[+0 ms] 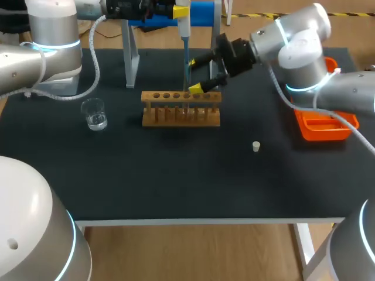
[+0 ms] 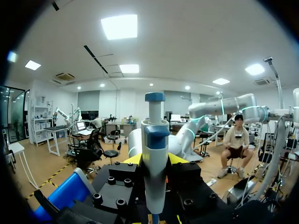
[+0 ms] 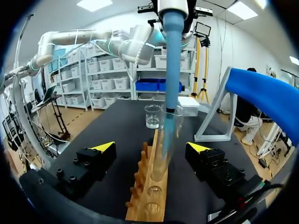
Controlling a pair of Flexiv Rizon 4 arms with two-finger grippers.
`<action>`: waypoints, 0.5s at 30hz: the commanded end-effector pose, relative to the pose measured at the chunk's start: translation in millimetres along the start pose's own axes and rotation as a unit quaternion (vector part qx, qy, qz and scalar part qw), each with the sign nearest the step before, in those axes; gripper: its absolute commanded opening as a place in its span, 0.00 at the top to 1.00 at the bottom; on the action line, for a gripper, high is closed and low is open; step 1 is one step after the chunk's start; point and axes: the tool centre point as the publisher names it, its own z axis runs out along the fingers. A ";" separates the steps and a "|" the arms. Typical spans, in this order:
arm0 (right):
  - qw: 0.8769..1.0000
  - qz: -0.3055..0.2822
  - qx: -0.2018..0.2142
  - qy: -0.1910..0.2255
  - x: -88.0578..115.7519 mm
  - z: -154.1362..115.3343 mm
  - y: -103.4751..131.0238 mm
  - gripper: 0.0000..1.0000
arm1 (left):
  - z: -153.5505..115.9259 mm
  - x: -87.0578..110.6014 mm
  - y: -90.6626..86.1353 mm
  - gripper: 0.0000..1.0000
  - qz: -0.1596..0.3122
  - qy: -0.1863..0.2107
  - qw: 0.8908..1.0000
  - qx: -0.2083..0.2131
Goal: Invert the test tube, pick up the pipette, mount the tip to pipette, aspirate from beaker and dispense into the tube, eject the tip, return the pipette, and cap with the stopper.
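And we're at the dispense step, by the look of it. The left gripper (image 2: 156, 161) has its fingers clamped on the pipette (image 1: 184, 35) from both sides, holding it directly above the wooden rack (image 1: 181, 117). The pipette's long axis is vertical, with the plunger at the top and the nose pointing straight down. Its lower end reaches into the mouth of the test tube (image 3: 166, 140).

The tube stands upright in a hole toward the right-arm end of the rack, mouth up and long axis vertical, in line with the pipette. I can't tell whether any liquid has gone into it.

The right gripper (image 1: 195, 75) is at the rack too. Its fingers are spread wide, one on each side of the tube and neither touching it, so it is gripping nothing.

The beaker (image 1: 94, 113) sits on the surface (image 1: 176, 175) off the rack's left-arm end, well apart, with a little clear liquid in it. The white stopper (image 1: 256, 146) lies in front of the rack, toward the right arm's side.

What's next? I'd say the right gripper moves in further around the tube, while the pipette stays where it is. Then eject the tip, return the pipette, and go for the stopper.
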 end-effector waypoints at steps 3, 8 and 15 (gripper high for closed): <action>1.000 0.007 0.018 -0.002 -1.6 12.6 2.6 0.00 | -0.5 -1.4 0.0 1.00 0.000 0.002 1.000 0.000; 1.000 0.013 0.024 -0.004 -4.9 19.1 0.4 0.00 | -0.5 -1.4 0.0 1.00 0.000 0.002 1.000 0.000; 0.999 0.017 0.032 -0.011 -10.6 26.9 -1.5 0.00 | -0.5 -1.4 0.0 1.00 0.000 0.002 1.000 0.000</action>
